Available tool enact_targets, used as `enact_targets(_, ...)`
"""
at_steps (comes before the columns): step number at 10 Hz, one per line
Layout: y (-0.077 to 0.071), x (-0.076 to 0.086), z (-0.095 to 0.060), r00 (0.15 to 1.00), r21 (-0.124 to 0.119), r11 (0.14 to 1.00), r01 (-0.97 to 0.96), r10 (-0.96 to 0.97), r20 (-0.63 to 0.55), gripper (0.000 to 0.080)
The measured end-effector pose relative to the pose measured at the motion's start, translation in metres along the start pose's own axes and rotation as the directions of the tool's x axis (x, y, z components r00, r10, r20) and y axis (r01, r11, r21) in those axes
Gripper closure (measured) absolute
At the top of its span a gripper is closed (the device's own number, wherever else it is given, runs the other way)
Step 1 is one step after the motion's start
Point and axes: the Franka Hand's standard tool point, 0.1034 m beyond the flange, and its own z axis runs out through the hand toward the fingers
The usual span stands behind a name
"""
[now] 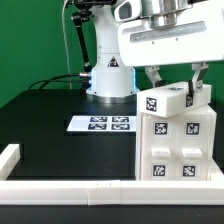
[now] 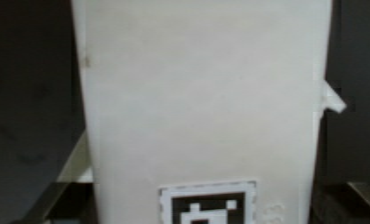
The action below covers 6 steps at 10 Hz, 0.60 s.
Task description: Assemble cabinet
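gripping cabinet (image 1: 178, 140) top block, gripper (image 1: 177, 80) astride (square tags, unreadable)

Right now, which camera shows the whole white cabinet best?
The exterior view. There the cabinet stands complete on the table, its tagged front faces visible, with the gripper at its top block. The wrist view is too close: only one blurry white face and a single tag.

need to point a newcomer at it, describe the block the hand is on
Find the cabinet, the large white box at the exterior view's right. The small block sits on its top, between the hand's fingers. Unlike the tagged squares on the front, it stands proud above the box.
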Motion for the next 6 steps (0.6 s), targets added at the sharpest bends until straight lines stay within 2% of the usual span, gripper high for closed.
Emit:
enact_targets(2,-0.0007,0.0001,0.0003,0.983,0.006,0.983,-0.183,0.183,-0.002,0.0242)
enact_targets(4,-0.0014,0.0004,0.0,0.964,0.01,0.964,-0.267,0.267,-0.001,0.0242)
enact_targets(6,-0.0031,0.0003,-0.0004,0.908,0.019,0.907,-0.42,0.42,0.007,0.0242)
